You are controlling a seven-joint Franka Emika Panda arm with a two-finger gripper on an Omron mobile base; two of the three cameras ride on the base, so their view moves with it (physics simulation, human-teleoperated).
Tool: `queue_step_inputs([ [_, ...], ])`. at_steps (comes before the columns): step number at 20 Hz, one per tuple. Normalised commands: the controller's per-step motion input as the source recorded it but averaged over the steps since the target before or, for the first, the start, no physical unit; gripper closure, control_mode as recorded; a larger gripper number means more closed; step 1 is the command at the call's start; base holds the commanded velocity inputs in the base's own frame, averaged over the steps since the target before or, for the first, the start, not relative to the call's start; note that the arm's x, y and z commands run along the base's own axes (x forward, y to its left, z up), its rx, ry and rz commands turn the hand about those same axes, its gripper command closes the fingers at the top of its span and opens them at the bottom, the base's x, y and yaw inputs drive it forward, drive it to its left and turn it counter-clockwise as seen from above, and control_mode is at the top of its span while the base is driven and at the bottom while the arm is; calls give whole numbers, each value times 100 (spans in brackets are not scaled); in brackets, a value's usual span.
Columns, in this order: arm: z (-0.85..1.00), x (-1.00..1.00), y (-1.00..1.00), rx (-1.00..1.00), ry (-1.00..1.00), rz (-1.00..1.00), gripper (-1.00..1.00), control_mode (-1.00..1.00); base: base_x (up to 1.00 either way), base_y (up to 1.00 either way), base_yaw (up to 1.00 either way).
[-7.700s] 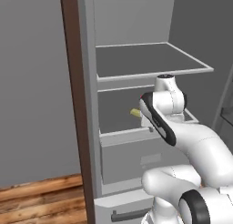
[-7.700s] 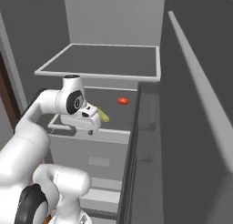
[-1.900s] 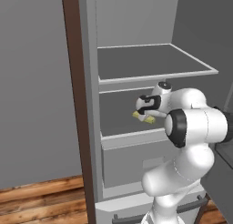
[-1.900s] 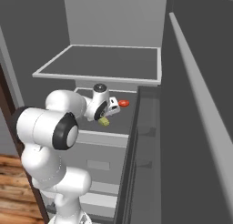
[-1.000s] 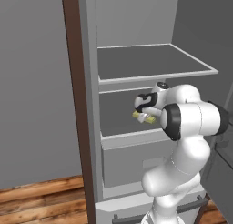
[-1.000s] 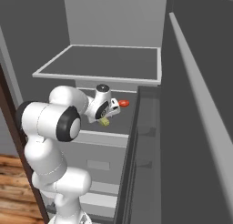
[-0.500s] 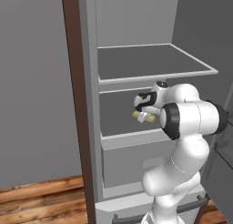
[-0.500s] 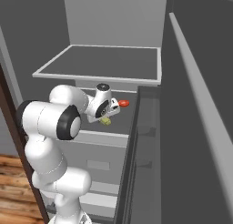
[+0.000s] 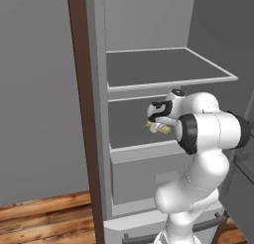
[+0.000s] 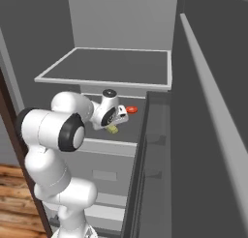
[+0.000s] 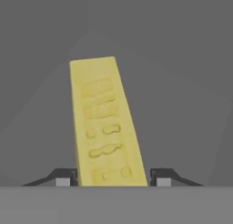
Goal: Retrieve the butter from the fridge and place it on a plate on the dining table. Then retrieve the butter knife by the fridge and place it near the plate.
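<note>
The hand is clamped on the butter inside the fridge, just above the middle shelf. The grip sits around the stick's middle, but it could still pivot or slip free during withdrawal.

Left base view: from behind and left of the arm, facing into the open fridge. Right base view: from behind and right, looking down onto the same shelves. Hand view: close, along the gripper, onto the butter.
</note>
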Motion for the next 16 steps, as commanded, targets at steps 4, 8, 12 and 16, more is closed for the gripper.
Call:
queue_step_inputs([
  [4,0,-14,0,0,-3,-34,100,-100,0,0,0],
  [8,3,-4,0,0,0,-38,100,-100,0,0,0],
  [12,23,-1,-1,3,0,-34,100,-100,0,0,0],
  [16,17,0,-16,11,0,-9,100,-100,0,0,0],
])
